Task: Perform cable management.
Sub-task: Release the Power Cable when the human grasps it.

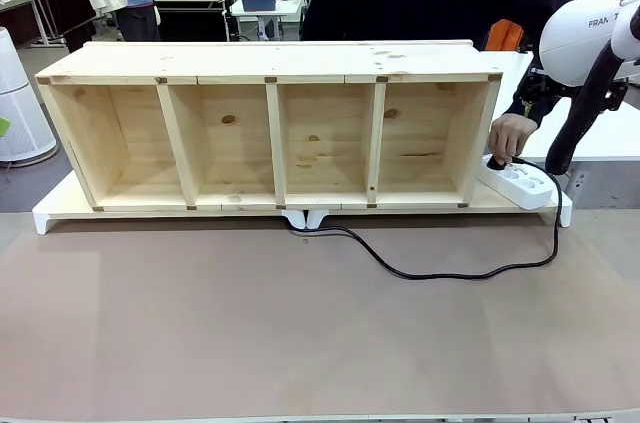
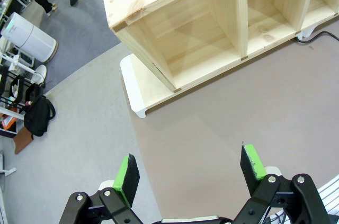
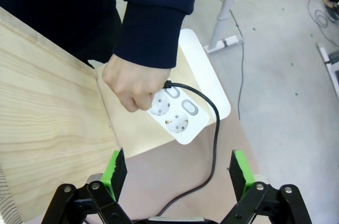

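The thin black cable (image 1: 430,271) runs from under the middle of the wooden shelf (image 1: 270,133), loops over the brown mat and rises on the right to a white power strip (image 1: 522,183). A person's hand (image 1: 512,136) grips the plug at the strip. In the right wrist view my right gripper (image 3: 177,167) hangs open above the strip (image 3: 180,118). There the hand (image 3: 132,83) covers the plug, and the cable (image 3: 214,128) trails down between my fingers. My left gripper (image 2: 190,168) is open over the mat, off the shelf's (image 2: 212,23) left end, holding nothing.
The long shelf has several open compartments and stands on a white base (image 1: 45,215) at the back of the brown mat (image 1: 300,323). The white right arm (image 1: 585,33) with its black hose hangs at the far right. The person stands behind the shelf. A white table leg (image 3: 225,12) rises beyond the strip.
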Available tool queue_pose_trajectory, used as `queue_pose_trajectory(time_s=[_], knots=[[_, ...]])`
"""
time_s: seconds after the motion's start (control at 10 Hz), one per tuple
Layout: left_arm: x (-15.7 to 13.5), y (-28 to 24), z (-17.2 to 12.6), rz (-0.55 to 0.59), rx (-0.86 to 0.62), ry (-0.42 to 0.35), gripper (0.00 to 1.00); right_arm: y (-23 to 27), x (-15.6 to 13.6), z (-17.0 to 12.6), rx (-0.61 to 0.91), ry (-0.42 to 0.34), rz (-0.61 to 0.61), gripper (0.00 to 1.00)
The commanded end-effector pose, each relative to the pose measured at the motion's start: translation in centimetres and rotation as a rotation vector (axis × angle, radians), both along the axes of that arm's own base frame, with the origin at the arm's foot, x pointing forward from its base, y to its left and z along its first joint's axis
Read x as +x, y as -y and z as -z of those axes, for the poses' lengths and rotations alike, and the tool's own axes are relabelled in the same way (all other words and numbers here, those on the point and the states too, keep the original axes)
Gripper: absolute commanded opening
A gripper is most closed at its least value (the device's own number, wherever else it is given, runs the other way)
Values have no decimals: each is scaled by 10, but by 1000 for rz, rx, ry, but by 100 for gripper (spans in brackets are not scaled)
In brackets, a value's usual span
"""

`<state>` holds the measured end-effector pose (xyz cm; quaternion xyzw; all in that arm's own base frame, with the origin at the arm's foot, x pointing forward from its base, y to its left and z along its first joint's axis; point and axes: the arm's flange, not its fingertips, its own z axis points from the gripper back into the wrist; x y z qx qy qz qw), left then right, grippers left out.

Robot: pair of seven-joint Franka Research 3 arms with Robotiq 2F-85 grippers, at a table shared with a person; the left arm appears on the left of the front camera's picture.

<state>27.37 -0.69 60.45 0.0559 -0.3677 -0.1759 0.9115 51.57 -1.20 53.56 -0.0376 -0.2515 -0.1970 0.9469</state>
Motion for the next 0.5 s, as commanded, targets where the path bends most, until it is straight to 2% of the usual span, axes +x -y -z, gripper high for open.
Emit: queue_pose_trajectory(time_s=[0.0, 0.4], knots=[[0, 0, 0, -6, -4, 2, 100, 0, 0, 1, 3, -3, 6, 100], [0, 0, 0, -6, -4, 2, 100, 0, 0, 1, 3, -3, 6, 100]])
